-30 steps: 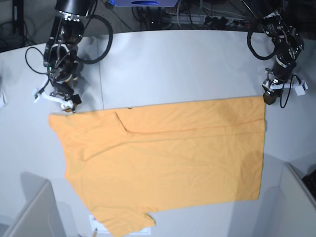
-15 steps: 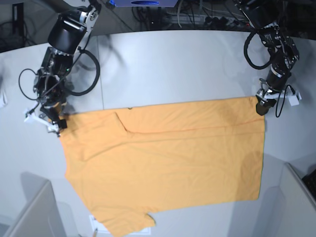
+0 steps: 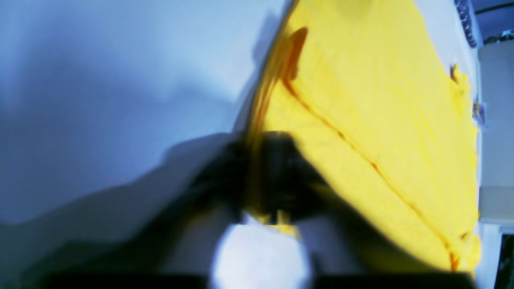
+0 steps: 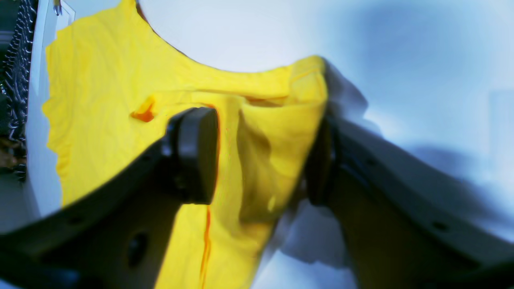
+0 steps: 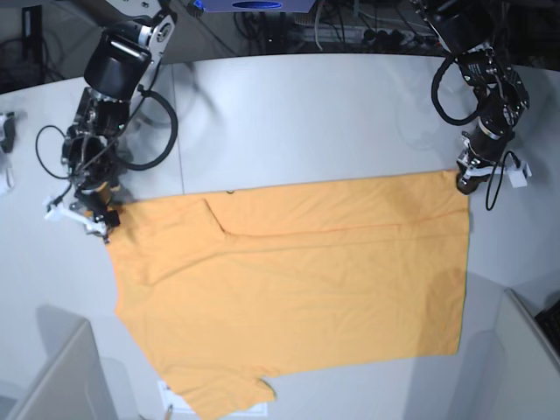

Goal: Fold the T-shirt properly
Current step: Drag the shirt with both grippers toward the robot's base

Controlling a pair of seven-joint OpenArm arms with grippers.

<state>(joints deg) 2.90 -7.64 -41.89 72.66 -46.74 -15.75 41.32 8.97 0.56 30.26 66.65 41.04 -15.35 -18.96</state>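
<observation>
And here we are above the pale, smooth table (image 5: 311,96), with the thin yellow-orange cotton T-shirt (image 5: 306,297) laid out wide across it, reaching from below one arm to below the other! Its far edge is folded over into a long band running almost the full width, and a slanting flap of cloth lies towards the right arm's side. Over at one corner of that band, the black, two-fingered left gripper (image 3: 267,176) has its fingers closed on the folded edge of the shirt, cloth pinched between the dark tips, though the close-up is blurred there. Across at the opposite end, the black, two-fingered right gripper (image 4: 261,160) has its fingers parted, one on each side of a raised, folded end of the shirt; the near-side finger is over the yellow cloth, the other just beside its outer edge, and whether either touches the fabric I can't tell. Down at the near side, a bit of something white and flat (image 5: 175,401) peeks out from beneath the shirt's lower edge, and dark shadows spread over the table beside both corners.
</observation>
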